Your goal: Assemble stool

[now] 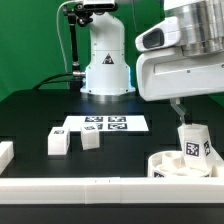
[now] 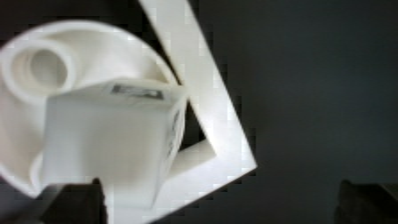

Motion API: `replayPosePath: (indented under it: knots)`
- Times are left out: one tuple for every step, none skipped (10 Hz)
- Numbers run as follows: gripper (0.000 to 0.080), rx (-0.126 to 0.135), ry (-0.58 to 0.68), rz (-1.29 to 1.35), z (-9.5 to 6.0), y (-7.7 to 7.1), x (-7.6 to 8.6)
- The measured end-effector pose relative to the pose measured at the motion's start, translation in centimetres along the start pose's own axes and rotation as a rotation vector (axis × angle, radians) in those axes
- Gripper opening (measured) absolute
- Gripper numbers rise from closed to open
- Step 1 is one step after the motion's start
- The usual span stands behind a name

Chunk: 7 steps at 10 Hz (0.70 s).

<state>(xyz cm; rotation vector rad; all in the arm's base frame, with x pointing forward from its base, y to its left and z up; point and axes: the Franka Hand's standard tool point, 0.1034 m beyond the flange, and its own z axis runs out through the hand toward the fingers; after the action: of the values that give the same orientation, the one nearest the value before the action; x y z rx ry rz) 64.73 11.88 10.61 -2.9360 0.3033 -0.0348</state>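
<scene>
Nearest in the exterior view, a long white border rail [image 1: 90, 190] runs along the front edge of the black desk [image 1: 30, 120]. The thick round white disc seat [image 1: 162, 165] of the stool lies just behind it at the exterior view's right. The wrist view shows the seat tucked beside the rail corner [image 2: 228, 150], a spot that probably braces it against sliding or turning while legs go in. One short white blocky tagged leg [image 1: 192, 148] stands tilted on the seat, apparently planted near its rim, and a round hole [image 2: 45, 65] in the seat beside it is unfilled. Just above that leg hang the arm's dark fingers [image 2: 75, 198], spread wide and pinching nothing. The leg's top lies between them, nearer one finger, though I cannot tell whether it touches. Farther back, toward the exterior view's left, a loose white blocky leg [image 1: 57, 143] and a second loose leg [image 1: 90, 140] lie well apart from the seat, with bare desk between. Behind them is the marker board [image 1: 105, 124], then the robot's white base [image 1: 105, 70]. The rails hem the seat on two sides, so a low approach from there looks blocked.
</scene>
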Motion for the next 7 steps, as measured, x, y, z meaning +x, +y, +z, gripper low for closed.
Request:
replayPosePath:
  knots:
    - [0.0648,-0.008,0.0,-0.08,0.04,-0.04,-0.02]
    - [0.0648,-0.009,0.0,-0.152,0.02,0.11,0.04]
    - [0.0648,-0.009,0.0,-0.205,0.02,0.17,0.06]
    - [0.0648,-0.01,0.0,-0.266,0.03,0.23,0.07]
    - [0.0648,-0.02,-0.002,-0.377,0.07,0.4,0.11]
    - [0.0648,-0.051,-0.005,-0.546,0.23,0.56,0.15]
    - [0.0648,-0.056,-0.01,-0.638,0.45,0.55,0.01]
